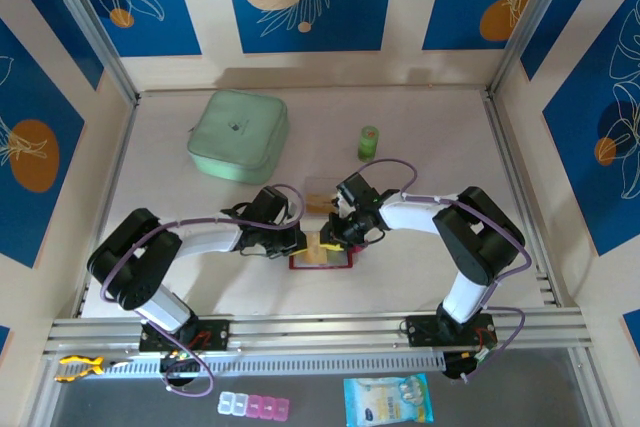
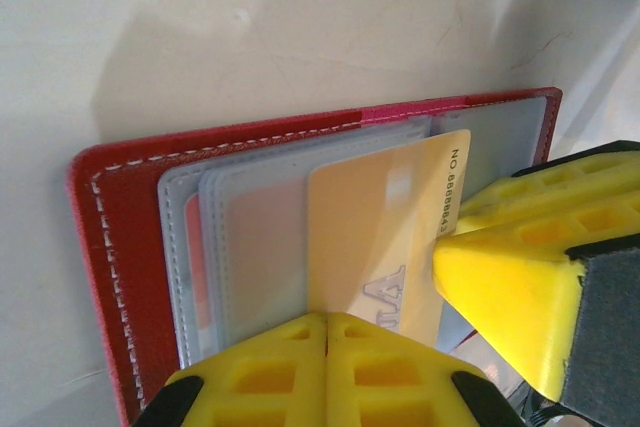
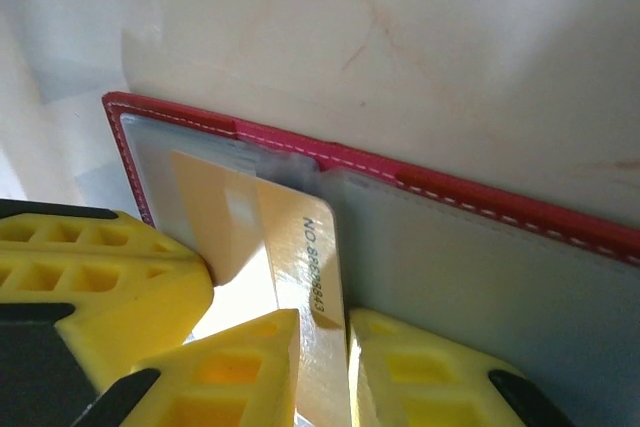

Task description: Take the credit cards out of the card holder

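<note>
Red card holder (image 2: 110,207) lies open, grey pockets showing; right gripper (image 3: 322,367) is partly open at an orange-yellow credit card (image 2: 380,217), left gripper (image 2: 326,347) fingers pressed together.

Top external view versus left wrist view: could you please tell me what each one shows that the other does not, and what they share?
Top external gives the layout: the pale-green pouch and a small green container farther back, with the left arm and right arm meeting over the card holder. Left wrist gives close detail: the holder's white stitching, its clear pockets, and a printed number on the orange-yellow card. Both share the red holder lying open with that card on it.
</note>
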{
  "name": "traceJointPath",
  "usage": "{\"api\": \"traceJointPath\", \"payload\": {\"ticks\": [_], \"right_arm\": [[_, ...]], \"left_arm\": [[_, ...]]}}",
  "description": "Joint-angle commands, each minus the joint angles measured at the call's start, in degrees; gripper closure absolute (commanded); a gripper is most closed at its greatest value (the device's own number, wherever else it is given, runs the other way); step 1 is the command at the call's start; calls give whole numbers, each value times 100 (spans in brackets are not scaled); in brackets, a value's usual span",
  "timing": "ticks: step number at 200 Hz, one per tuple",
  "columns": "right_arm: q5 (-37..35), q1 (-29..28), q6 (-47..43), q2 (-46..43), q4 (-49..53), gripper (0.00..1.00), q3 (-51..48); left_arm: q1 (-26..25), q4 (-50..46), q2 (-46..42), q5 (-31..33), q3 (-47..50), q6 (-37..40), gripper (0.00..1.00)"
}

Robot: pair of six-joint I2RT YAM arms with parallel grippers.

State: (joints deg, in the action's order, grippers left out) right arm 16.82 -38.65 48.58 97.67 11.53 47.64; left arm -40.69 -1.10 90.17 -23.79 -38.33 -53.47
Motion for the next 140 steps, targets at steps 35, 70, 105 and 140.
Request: {"api": "traceJointPath", "payload": {"ticks": [35,70,105,140], "right_arm": [[352,141,199,-125,-393,82,-277],[384,204,240,-338,-458,89,-406],[443,257,201,-424,-421,93,-429],[706,284,229,-284,-620,90,-411]], "left_arm": [[-38,-353,27,103,71,135,94],[-38,-382,-18,158,80,146,94],[-40,-360,-1,163,80,147,94],[-44,-346,5,155,96,132,94]]}}
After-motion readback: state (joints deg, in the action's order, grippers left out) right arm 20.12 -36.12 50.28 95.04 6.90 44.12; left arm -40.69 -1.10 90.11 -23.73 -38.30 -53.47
